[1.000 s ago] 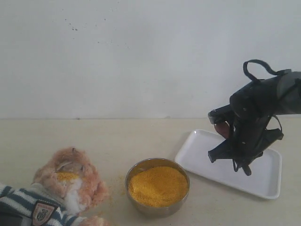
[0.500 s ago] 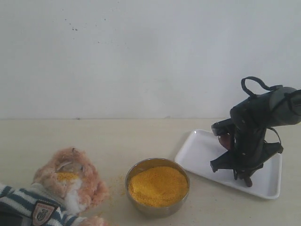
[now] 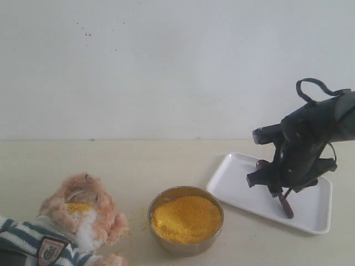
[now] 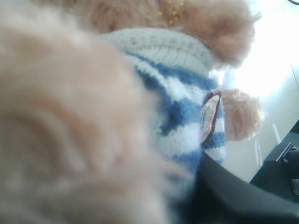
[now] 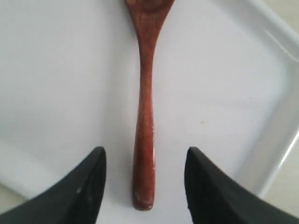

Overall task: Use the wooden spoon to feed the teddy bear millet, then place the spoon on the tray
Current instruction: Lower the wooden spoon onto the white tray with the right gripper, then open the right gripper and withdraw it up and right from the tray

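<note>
While your right end effector (image 5: 145, 151) hangs with jaws spread wide, gripping nothing, the wooden spoon (image 5: 145, 93) lies flat between them on the tray (image 5: 60, 84), at the table's (image 3: 138, 160) right. The millet (image 3: 186, 218) sits left of the tray, and the teddy bear (image 3: 83, 213) lies near left. You cannot tell the left end effector's state because fur fills most of its view.

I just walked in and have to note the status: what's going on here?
The right pincer stands open over the wooden spoon, which lies flat on the white tray, ungripped. The teddy bear lies left of the metal bowl of millet, with some grains on its face. The left wrist view shows mostly the bear, close up.
</note>
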